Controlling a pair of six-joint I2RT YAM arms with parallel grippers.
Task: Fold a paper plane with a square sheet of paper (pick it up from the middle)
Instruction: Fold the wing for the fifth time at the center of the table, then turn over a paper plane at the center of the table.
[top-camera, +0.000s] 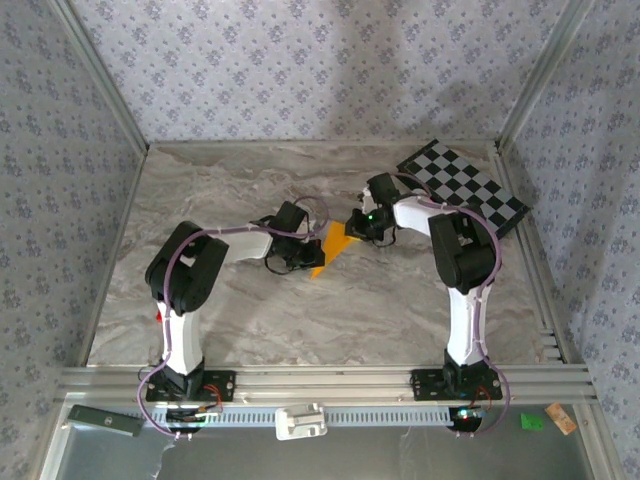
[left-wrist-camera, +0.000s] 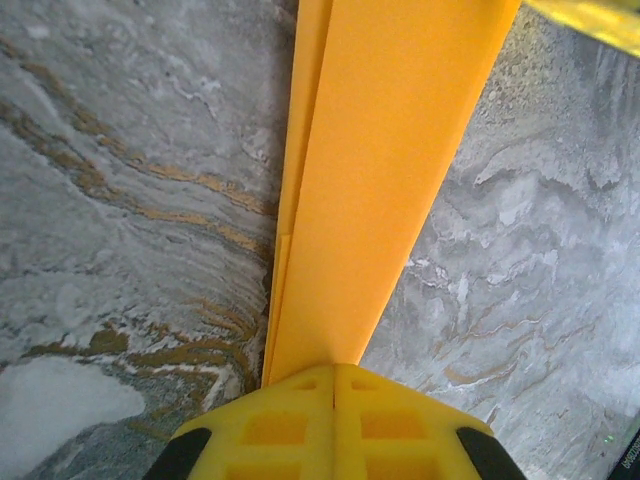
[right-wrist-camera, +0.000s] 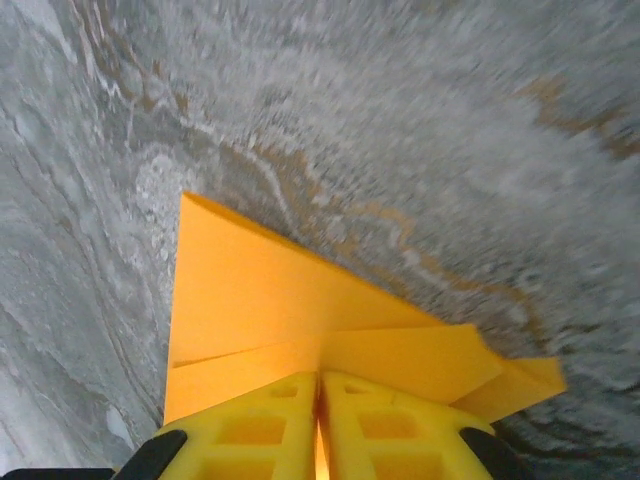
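The square sheet of paper is folded into a narrow, pointed orange-yellow paper plane (top-camera: 335, 246), held between both grippers above the middle of the marble table. My left gripper (top-camera: 300, 252) is shut on its near end. In the left wrist view the yellow fingers (left-wrist-camera: 335, 368) meet on the paper plane (left-wrist-camera: 390, 180), which runs away as a long creased strip. My right gripper (top-camera: 358, 222) is shut on the far end. In the right wrist view its jaws (right-wrist-camera: 320, 376) pinch the layered folds of the paper plane (right-wrist-camera: 260, 300), with a pointed corner reaching up left.
A black-and-white checkered board (top-camera: 465, 186) lies at the back right corner. A small red thing (top-camera: 158, 315) shows beside the left arm. Patterned walls with metal posts close in the table on three sides. A metal rail (top-camera: 320, 380) runs along the near edge.
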